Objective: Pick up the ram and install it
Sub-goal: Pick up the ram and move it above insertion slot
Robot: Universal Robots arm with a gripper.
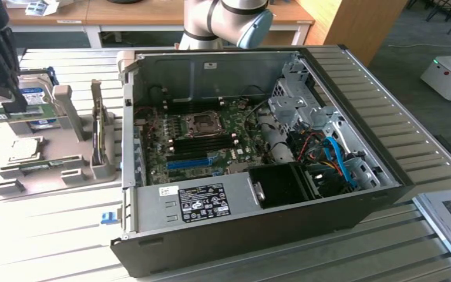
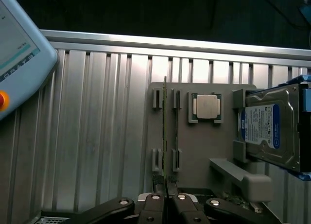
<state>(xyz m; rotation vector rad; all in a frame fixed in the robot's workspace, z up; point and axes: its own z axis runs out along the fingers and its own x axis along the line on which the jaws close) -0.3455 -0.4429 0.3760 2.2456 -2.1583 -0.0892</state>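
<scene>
My gripper (image 2: 165, 198) is shut on the ram (image 2: 165, 131), a thin green stick that the wrist view shows edge-on, running away from the fingers above the grey holder tray (image 2: 204, 151). In the exterior view the gripper (image 1: 12, 104) hangs at the far left with the ram (image 1: 30, 113) held level above the tray (image 1: 53, 170). A second thin stick (image 2: 176, 129) stands in the tray's slots right beside it. The open computer case (image 1: 351, 211) lies to the exterior view's right, its motherboard (image 1: 202, 147) showing black memory slots (image 1: 202, 140) beside the processor socket (image 1: 204, 122).
On the tray are a hard drive (image 2: 267, 127) (image 1: 37, 100), a processor chip (image 2: 206, 106) (image 1: 20, 150) and an upright card (image 1: 96, 135). A teach pendant (image 2: 19, 54) lies on the ribbed metal table (image 2: 97, 136). A blue slot (image 1: 188, 163) and cables (image 1: 335, 155) sit inside the case.
</scene>
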